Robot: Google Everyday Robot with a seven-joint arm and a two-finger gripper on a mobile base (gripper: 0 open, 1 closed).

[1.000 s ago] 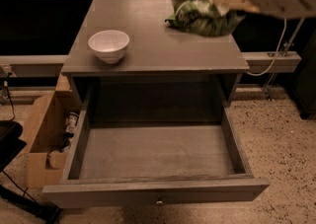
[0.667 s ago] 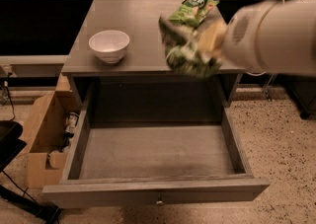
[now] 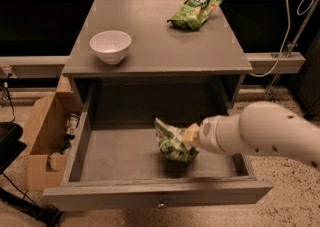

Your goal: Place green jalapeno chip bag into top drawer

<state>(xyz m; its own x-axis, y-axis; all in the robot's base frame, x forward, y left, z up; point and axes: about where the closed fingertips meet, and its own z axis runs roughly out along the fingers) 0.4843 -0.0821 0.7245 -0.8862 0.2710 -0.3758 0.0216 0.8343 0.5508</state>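
The green jalapeno chip bag (image 3: 171,143), small, crumpled and mottled, is inside the open top drawer (image 3: 115,158), right of its middle and just above the drawer floor, with a shadow under it. My gripper (image 3: 188,138) reaches in from the right on a thick white arm (image 3: 260,133) and is shut on the bag's right side. One yellowish finger pad (image 3: 191,133) shows against the bag. The drawer is pulled fully out, and its small round knob (image 3: 161,204) is on the front panel.
A white bowl (image 3: 110,46) stands at the left of the grey table top (image 3: 160,46). A flatter green bag with a white logo (image 3: 194,12) lies at the back right. An open cardboard box (image 3: 42,146) stands on the floor left of the drawer. Cables hang at the right.
My gripper has carried the crumpled bag from above the table's right side forward and down into the open drawer. The flatter green bag on the table top is now uncovered.
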